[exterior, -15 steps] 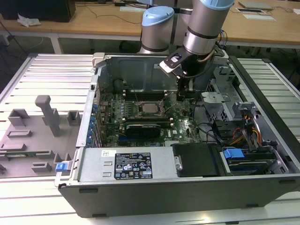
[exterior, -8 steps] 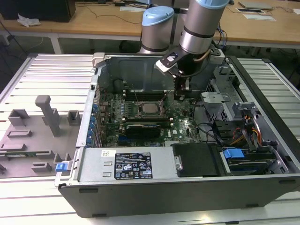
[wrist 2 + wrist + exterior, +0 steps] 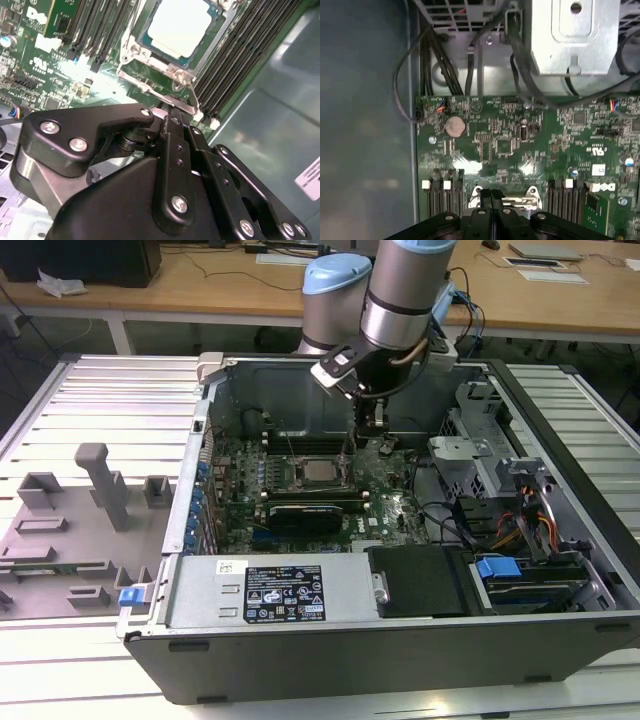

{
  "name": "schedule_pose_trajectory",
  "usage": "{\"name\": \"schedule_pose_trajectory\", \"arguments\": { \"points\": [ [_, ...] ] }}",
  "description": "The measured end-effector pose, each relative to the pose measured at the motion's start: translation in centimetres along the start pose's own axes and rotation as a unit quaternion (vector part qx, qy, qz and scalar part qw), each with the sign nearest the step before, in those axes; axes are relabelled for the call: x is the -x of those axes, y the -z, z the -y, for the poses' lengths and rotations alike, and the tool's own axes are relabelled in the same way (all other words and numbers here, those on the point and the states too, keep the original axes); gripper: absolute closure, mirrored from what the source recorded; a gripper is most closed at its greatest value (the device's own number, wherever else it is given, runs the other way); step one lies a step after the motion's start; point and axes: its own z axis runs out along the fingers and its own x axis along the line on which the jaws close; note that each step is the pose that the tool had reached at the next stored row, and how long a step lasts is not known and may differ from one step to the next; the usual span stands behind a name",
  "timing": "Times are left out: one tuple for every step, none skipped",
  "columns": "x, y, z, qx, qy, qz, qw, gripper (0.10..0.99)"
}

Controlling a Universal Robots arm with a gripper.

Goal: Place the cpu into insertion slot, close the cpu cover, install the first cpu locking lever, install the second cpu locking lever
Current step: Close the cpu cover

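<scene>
The cpu (image 3: 179, 24) lies flat in its socket on the motherboard (image 3: 505, 145), and the cpu cover (image 3: 132, 50) looks to be down around it, its frame bordering the pale metal top. The gripper (image 3: 172, 117) is clenched, its fingers pressed together with nothing clearly between them. Its tip sits at the thin locking lever (image 3: 175, 100) on the socket's edge, touching it or just beside it; which one cannot be told. The main risk, as I judge it, is a slip. The lever is narrow and springy, so a push that lands off-centre could let it snap free and send the tip into the board or the memory slots (image 3: 235, 55) beside the socket. If the lever misses its catch, the cover could lift and leave the chip loose. Pressing too hard could also strain the frame — or the socket under it. In the exterior view the arm reaches down into the open computer case (image 3: 300, 595), the gripper (image 3: 375, 430) just beside the cpu (image 3: 320, 472). The case lies on a slatted metal surface (image 3: 110, 390), with grey fixture blocks (image 3: 100, 480) right beside it at the exterior view's left. Wooden desks (image 3: 200, 285) stand behind.
</scene>
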Motion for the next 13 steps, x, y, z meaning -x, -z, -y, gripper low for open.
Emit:
{"name": "schedule_pose_trajectory", "arguments": {
  "points": [
    [-0.08, -0.02, 0.28, 0.0, 0.0, 0.0003, 1.0, 0.98],
    [-0.11, -0.04, 0.43, 0.0001, 0.0, 0.0004, 1.0, 0.98],
    [-0.12, -0.04, 0.55, 0.0001, 0.0, 0.0005, 1.0, 0.98],
    [-0.13, -0.05, 0.67, 0.0001, 0.0, 0.0006, 1.0, 0.98],
    [-0.13, -0.06, 0.76, 0.0001, 0.0, 0.0008, 1.0, 0.98],
    [-0.14, -0.08, 0.87, 0.0001, 0.0, 0.001, 1.0, 0.98],
    [-0.14, -0.08, 0.94, 0.0, 0.0, 0.0014, 1.0, 0.98],
    [-0.13, -0.08, 1.04, 0.0, 0.0, 0.0017, 1.0, 0.98],
    [-0.13, -0.08, 1.04, 0.0001, 0.0, 0.0018, 1.0, 0.98],
    [-0.14, -0.08, 1.04, 0.0001, 0.0, 0.0018, 1.0, 0.98],
    [-0.14, -0.1, 1.08, 0.0002, 0.0, 0.0023, 1.0, 0.98],
    [-0.14, -0.13, 1.2, 0.0007, -0.001, 0.008, 1.0, 0.98],
    [-0.14, -0.16, 1.34, 0.0018, -0.001, 0.0155, 0.9999, 0.98]
  ]
}}
